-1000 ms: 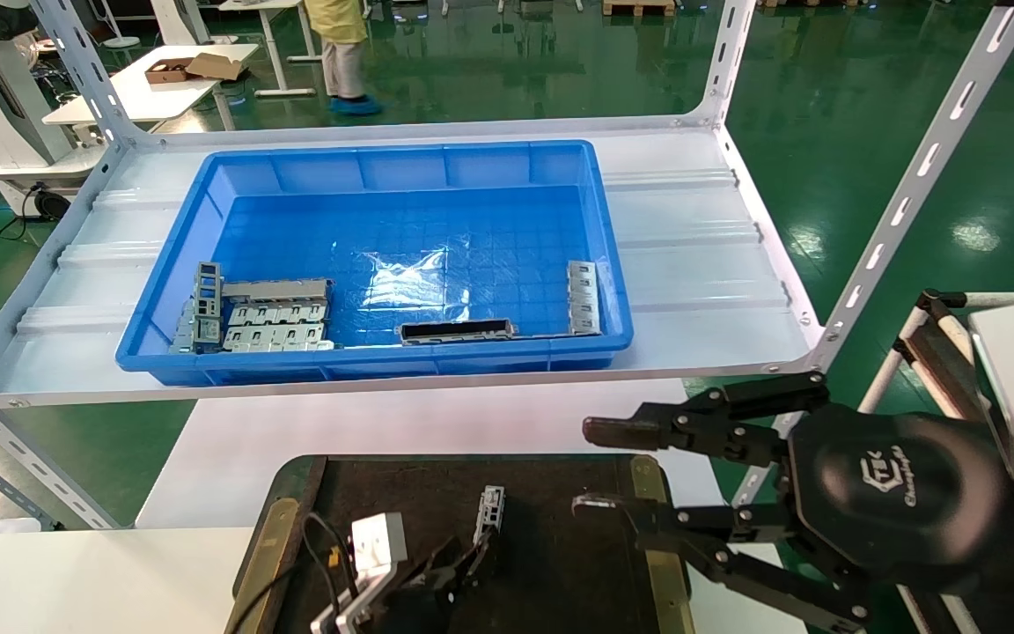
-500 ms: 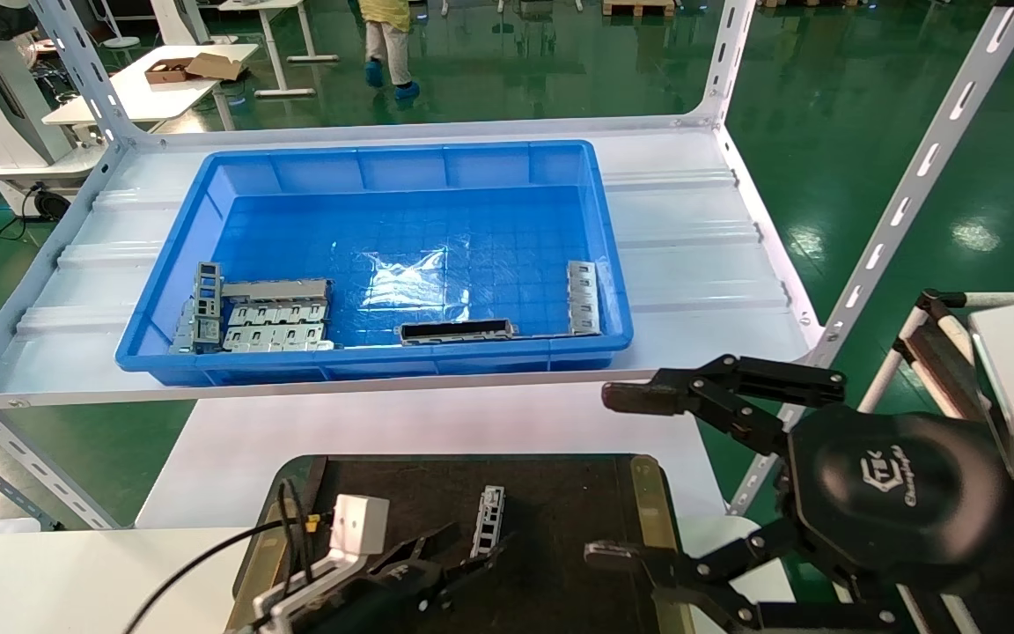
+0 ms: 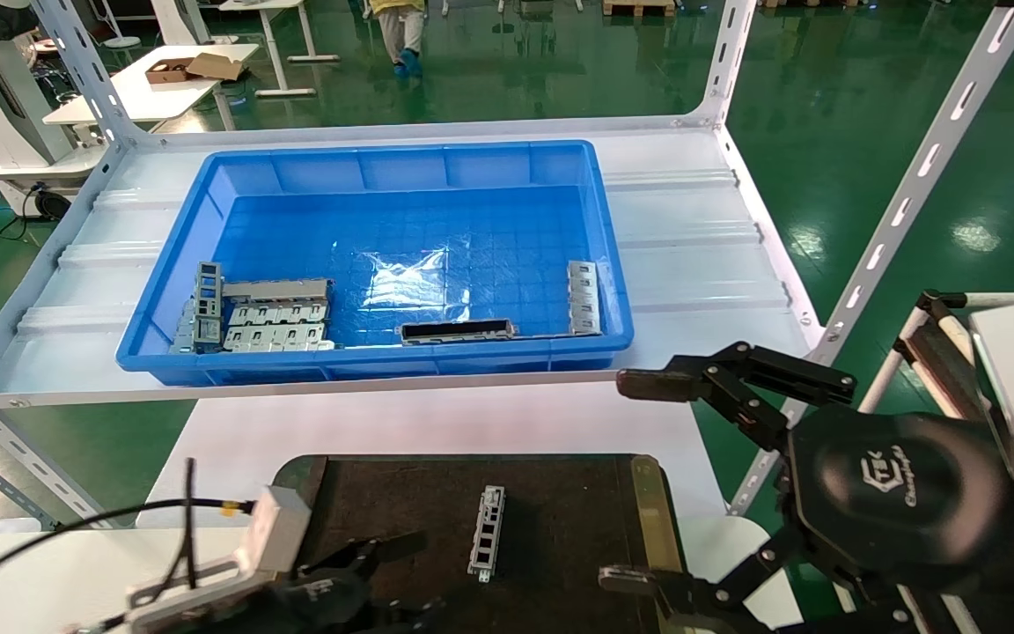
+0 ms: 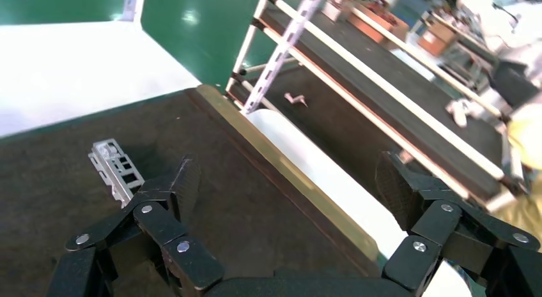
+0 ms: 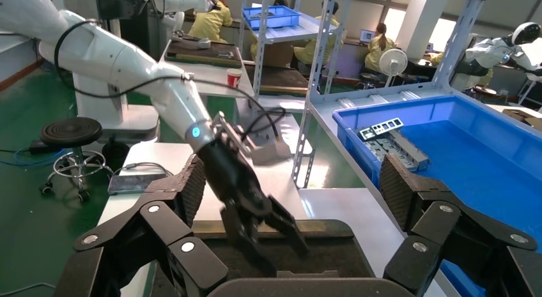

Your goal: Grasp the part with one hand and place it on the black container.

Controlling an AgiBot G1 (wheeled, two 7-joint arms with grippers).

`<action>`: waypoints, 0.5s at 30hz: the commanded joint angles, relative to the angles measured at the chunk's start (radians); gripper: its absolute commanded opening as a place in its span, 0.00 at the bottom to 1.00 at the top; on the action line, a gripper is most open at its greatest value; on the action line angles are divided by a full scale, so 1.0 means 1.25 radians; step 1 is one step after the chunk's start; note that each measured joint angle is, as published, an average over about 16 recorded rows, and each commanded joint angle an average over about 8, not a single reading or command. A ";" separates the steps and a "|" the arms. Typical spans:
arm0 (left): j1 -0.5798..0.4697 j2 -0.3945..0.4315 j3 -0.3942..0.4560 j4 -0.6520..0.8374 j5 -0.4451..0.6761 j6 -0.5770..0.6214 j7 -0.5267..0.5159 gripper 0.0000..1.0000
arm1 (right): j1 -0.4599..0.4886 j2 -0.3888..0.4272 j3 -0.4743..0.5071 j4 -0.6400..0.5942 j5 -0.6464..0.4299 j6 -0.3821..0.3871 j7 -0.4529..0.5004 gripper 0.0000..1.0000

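The left gripper (image 3: 384, 577) is seen spread and empty just left of the part (image 3: 487, 533), which lies flat on the black container (image 3: 560, 493). Placement appears done; withdrawal is judged next. The right gripper (image 3: 648, 480), spread wide, hangs right of the part

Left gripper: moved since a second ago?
Yes. The left gripper let go of the part and backed off toward the black container's left near corner.
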 commanded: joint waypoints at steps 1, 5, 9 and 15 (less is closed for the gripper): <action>-0.010 -0.024 -0.009 0.007 -0.007 0.050 0.011 1.00 | 0.000 0.000 0.000 0.000 0.000 0.000 0.000 1.00; -0.036 -0.061 -0.020 0.026 -0.014 0.144 0.031 1.00 | 0.000 0.000 0.000 0.000 0.000 0.000 0.000 1.00; -0.065 -0.089 -0.029 0.045 -0.019 0.224 0.046 1.00 | 0.000 0.000 0.000 0.000 0.000 0.000 0.000 1.00; -0.105 -0.116 -0.041 0.066 -0.026 0.303 0.052 1.00 | 0.000 0.000 -0.001 0.000 0.000 0.000 0.000 1.00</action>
